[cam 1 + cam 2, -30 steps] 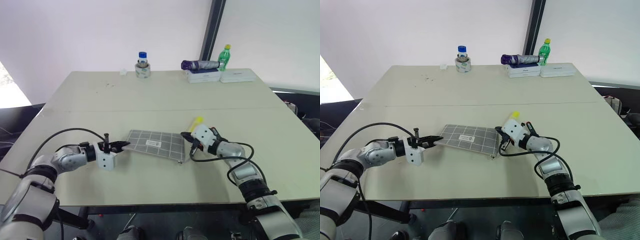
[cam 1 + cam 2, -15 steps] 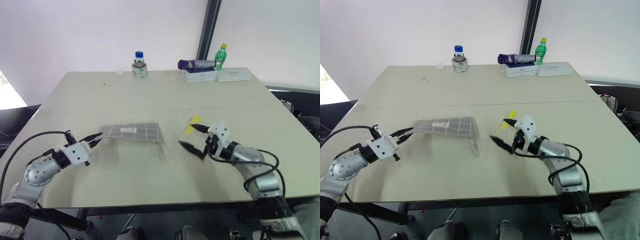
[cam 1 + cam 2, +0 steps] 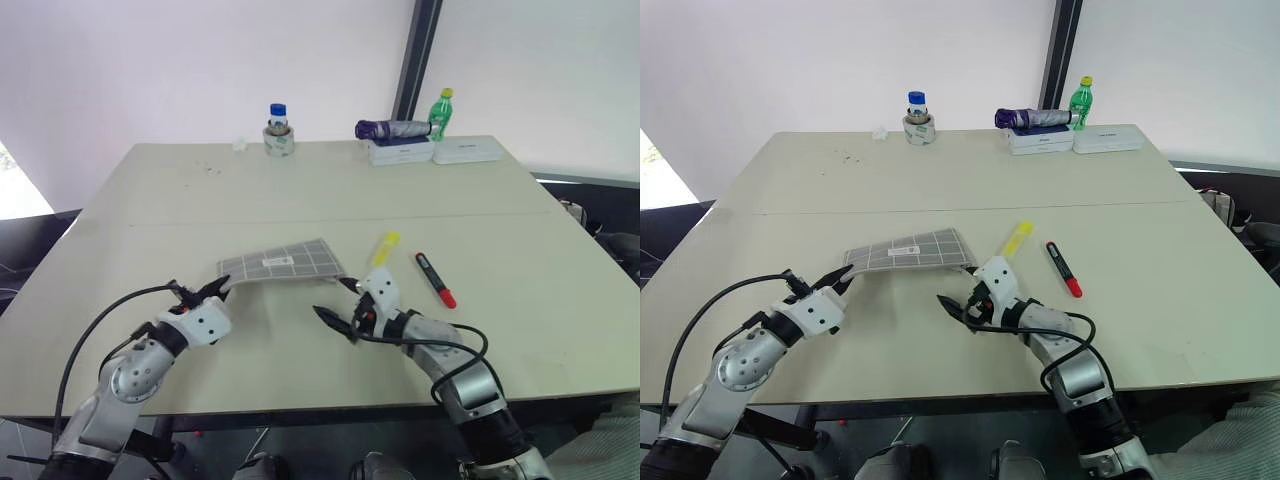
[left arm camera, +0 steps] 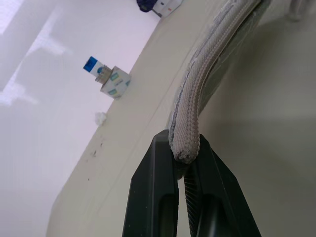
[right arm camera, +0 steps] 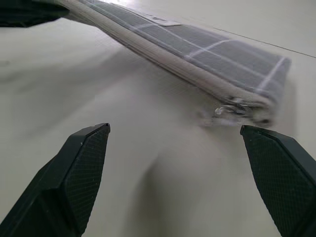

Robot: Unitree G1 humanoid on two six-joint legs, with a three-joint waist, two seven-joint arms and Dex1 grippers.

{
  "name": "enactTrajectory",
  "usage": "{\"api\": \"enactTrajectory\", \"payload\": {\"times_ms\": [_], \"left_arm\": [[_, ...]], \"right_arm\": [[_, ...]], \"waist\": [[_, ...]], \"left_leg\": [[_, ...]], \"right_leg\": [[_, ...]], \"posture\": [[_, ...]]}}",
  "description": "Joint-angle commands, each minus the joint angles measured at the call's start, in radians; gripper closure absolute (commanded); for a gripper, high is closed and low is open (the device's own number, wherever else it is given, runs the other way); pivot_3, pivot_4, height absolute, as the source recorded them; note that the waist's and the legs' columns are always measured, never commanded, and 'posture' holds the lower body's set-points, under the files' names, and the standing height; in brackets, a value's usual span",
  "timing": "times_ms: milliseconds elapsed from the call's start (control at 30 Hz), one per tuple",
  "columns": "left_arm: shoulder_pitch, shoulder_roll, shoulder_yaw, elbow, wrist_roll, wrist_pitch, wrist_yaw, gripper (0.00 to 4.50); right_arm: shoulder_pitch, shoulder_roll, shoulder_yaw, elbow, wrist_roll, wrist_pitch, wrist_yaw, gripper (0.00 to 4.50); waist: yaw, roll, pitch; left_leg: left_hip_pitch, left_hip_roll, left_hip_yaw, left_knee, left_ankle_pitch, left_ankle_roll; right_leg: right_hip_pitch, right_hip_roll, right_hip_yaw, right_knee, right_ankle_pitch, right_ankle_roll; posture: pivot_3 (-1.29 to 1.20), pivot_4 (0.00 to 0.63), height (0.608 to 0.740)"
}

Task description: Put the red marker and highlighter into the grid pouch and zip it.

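The left gripper (image 3: 214, 291) is seen pressed together on the near corner of the grid pouch (image 3: 285, 262), and in the left wrist view the zipper edge is pinched between the two black fingers (image 4: 157, 197). The pouch is held up off the table (image 3: 300, 190) at that end, just left of centre in the head views, its far end slanting toward the middle of the frame.

The right gripper (image 3: 335, 302) is spread wide and nothing is held in it; it is placed just below centre, close under the pouch's free end. In the right wrist view the zipper pull (image 5: 232, 109) is shown between the two open fingertips (image 5: 84, 163), at the pouch's end corner.

The highlighter (image 3: 382, 248) is left lying on the table just right of centre, and the red marker (image 3: 436, 279) lies a little further right, the two apart and both outside the pouch.

The step in hand is judged to be the opening of the pouch: one end is anchored, the pull is lined up. The next move calls for the right fingers to be closed on that small metal pull and drawn along the edge while the left grip is kept firm. Neither pen is packed yet.
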Motion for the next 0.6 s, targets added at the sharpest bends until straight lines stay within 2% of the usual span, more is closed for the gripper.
{"api": "enactTrajectory", "payload": {"times_ms": [33, 400, 500, 600], "left_arm": [[-0.015, -0.007, 0.046, -0.060, -0.012, -0.008, 0.017, 4.50], [-0.075, -0.004, 0.079, -0.057, -0.056, -0.022, 0.000, 4.50], [-0.088, 0.001, 0.082, -0.037, -0.043, -0.027, 0.005, 4.50], [-0.093, 0.003, 0.087, -0.025, -0.034, -0.031, 0.011, 4.50]], "right_arm": [[-0.037, 0.047, -0.016, 0.037, -0.021, -0.040, -0.065, 0.11], [-0.140, 0.118, -0.048, 0.179, 0.005, -0.116, -0.072, 0.11], [-0.146, 0.121, -0.044, 0.203, 0.002, -0.129, -0.055, 0.93], [-0.136, 0.112, -0.042, 0.203, -0.009, -0.137, -0.053, 2.39]], "waist": [[-0.001, 0.000, 0.000], [-0.004, 0.000, 0.000], [-0.007, 0.000, 0.000], [-0.005, 0.000, 0.000]], "left_leg": [[0.000, 0.000, 0.000, 0.000, 0.000, 0.000], [0.000, 0.000, 0.000, 0.000, 0.000, 0.000], [0.000, 0.000, 0.000, -0.001, 0.000, 0.000], [0.000, 0.000, 0.000, -0.001, 0.000, 0.000]], "right_leg": [[0.000, 0.000, 0.000, 0.000, 0.000, 0.000], [0.000, 0.000, 0.000, 0.000, 0.000, 0.000], [0.000, 0.000, 0.000, 0.000, 0.000, 0.000], [0.000, 0.000, 0.000, 0.000, 0.000, 0.000]], "posture": [[0.00, 0.150, 0.740], [0.00, 0.150, 0.740], [0.00, 0.150, 0.740], [0.00, 0.150, 0.740]]}}
